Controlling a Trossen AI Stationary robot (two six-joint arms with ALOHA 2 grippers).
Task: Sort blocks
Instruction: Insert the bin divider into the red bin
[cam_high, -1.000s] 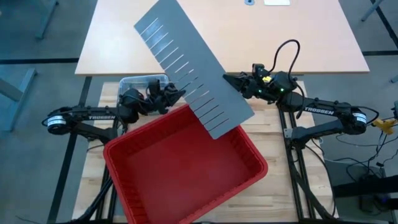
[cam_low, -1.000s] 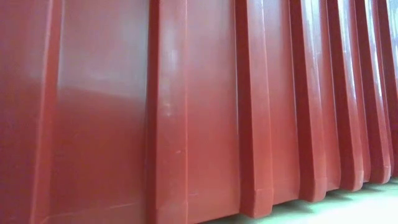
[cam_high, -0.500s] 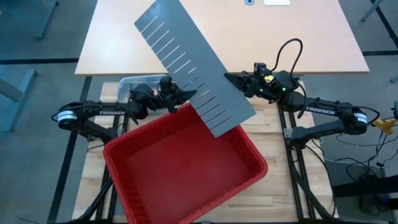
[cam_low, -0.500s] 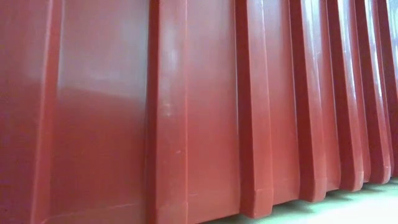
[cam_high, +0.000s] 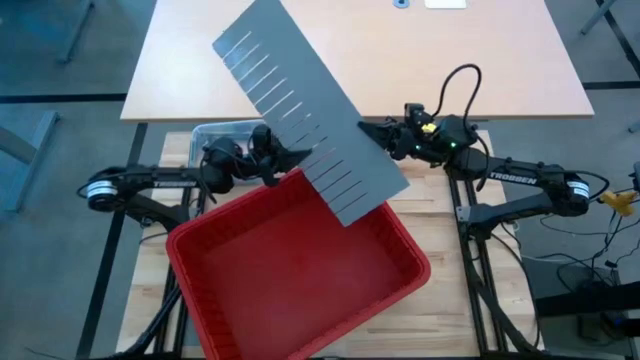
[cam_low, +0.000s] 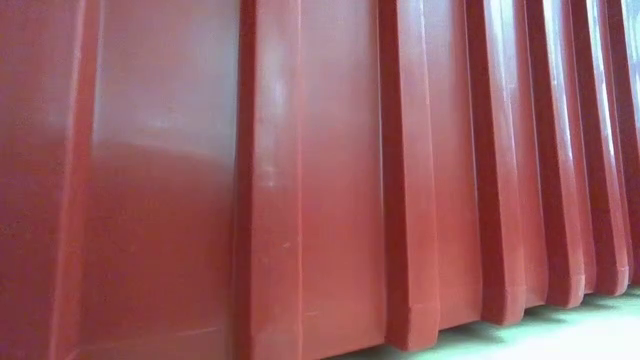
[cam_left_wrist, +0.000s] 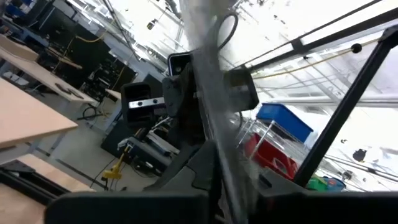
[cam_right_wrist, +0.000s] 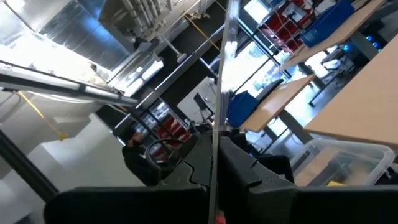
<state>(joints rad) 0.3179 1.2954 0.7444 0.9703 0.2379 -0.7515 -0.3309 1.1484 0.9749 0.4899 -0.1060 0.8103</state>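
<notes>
A long grey slotted divider panel hangs slantwise over the table's far part and the far corner of a red bin. My left gripper is at its left long edge and my right gripper at its right long edge, both shut on it. Each wrist view shows the panel edge-on, the left and the right. A clear tub stands on the table behind my left arm, with something yellow inside. No other blocks show. My left gripper pinches the panel's left long edge between its two fingers, about midway along. The fingers come level from the table's left. The panel is lifted clear, its broad face up. My right gripper pinches the panel's right long edge between its two fingers, toward the slotted lower half. The fingers come level from the table's right. The panel is clear of the bin and table.
The red bin's ribbed wall fills the low view. The clear tub also shows in the high view beside my left arm. A light wooden table stands beyond the far edge.
My left arm has reached toward the table's right, bringing its gripper up to the panel's left edge. The panel has stayed nearly where it was, and my right gripper has kept its hold.
</notes>
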